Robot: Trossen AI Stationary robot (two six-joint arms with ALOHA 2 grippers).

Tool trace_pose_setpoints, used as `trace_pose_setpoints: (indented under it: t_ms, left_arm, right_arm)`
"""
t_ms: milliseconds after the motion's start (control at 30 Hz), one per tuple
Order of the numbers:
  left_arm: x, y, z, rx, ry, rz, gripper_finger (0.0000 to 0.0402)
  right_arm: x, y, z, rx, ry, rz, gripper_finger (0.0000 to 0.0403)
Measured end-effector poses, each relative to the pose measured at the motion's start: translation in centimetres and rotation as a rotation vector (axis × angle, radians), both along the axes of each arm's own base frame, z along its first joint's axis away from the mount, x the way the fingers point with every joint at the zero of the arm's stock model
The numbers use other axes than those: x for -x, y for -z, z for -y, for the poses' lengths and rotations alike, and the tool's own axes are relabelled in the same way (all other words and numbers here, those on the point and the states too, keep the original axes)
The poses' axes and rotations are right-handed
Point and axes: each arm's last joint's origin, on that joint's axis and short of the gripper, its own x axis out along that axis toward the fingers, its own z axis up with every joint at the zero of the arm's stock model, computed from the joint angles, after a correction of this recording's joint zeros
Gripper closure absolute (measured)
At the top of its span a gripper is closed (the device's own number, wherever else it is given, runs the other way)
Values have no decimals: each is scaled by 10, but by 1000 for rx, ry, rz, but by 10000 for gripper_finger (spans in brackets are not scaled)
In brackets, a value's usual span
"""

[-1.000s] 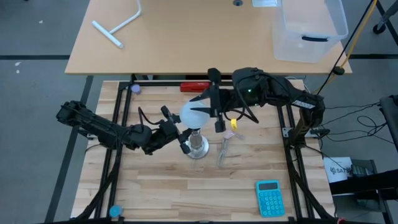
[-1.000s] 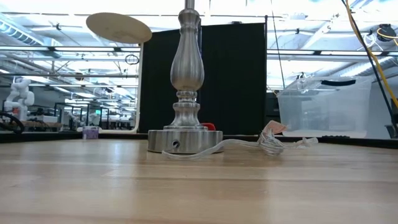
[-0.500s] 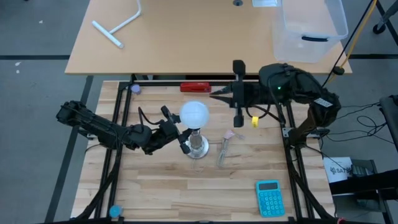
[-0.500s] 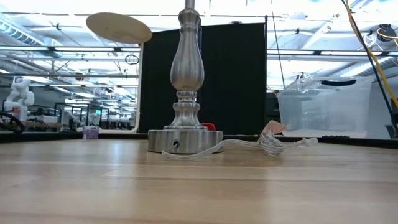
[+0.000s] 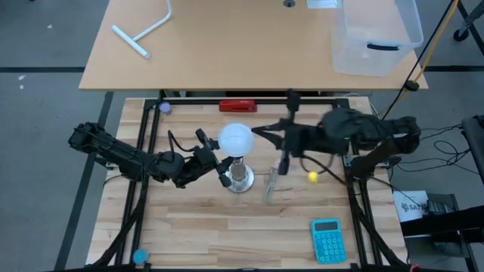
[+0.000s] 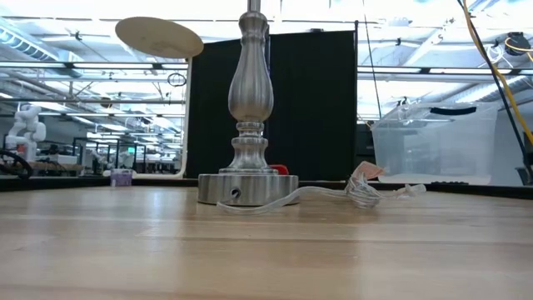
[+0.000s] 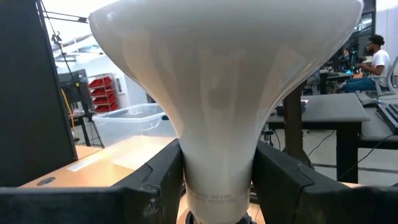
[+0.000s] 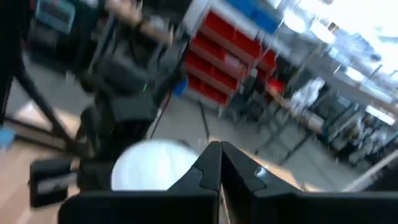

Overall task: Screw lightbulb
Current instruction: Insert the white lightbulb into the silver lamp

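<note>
The white lightbulb (image 5: 235, 139) stands upright, base down, on top of the silver lamp stand (image 6: 250, 108), whose round foot (image 5: 240, 179) rests on the wooden table. My left gripper (image 5: 221, 160) comes in from the table's left and is shut on the bulb under its head. My right gripper (image 5: 255, 131) hangs shut in the air to the right of the bulb, pointing at it and touching nothing. The low view cuts off the bulb above the stand. My left gripper pinches the lightbulb's narrow neck (image 7: 217, 180) between its two fingers (image 7: 155, 180), one on each side, just below the flaring head. The fingers come nearly level from the table's left. The bulb stays upright on the stand's top.
A clear cord with a pink piece (image 6: 364, 172) lies right of the foot. A blue calculator (image 5: 327, 240) sits near the front right, a yellow piece on the right arm, a red tool (image 5: 237, 105) at the far edge. Beyond is a table with a clear bin (image 5: 376, 34).
My right gripper has come away from the bulb's head and drawn back toward the table's right edge, swinging first toward the far side, then toward the near side. The bulb and my left gripper have kept still.
</note>
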Motion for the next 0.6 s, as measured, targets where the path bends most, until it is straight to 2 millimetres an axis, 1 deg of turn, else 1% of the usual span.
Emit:
trace_pose_setpoints:
  t_ms: [67, 167, 233, 300, 433, 600]
  left_arm:
    - [0, 0, 0, 0, 0, 0, 239]
    - [0, 0, 0, 7, 1, 3, 239]
    - [0, 0, 0, 12, 3, 5, 239]
    - [0, 0, 1, 13, 7, 5, 239]
    - [0, 0, 2, 17, 9, 7, 239]
    - [0, 0, 2, 21, 10, 9, 239]
  right_arm:
    - [14, 2, 1, -7, -49, 88, 403]
    - [43, 10, 10, -64, -127, 207, 403]
    - [58, 24, 18, -106, -146, 262, 403]
    - [67, 44, 26, -137, -131, 299, 403]
    - [70, 89, 35, -206, -96, 379, 403]
    - [60, 127, 36, -257, -68, 487, 403]
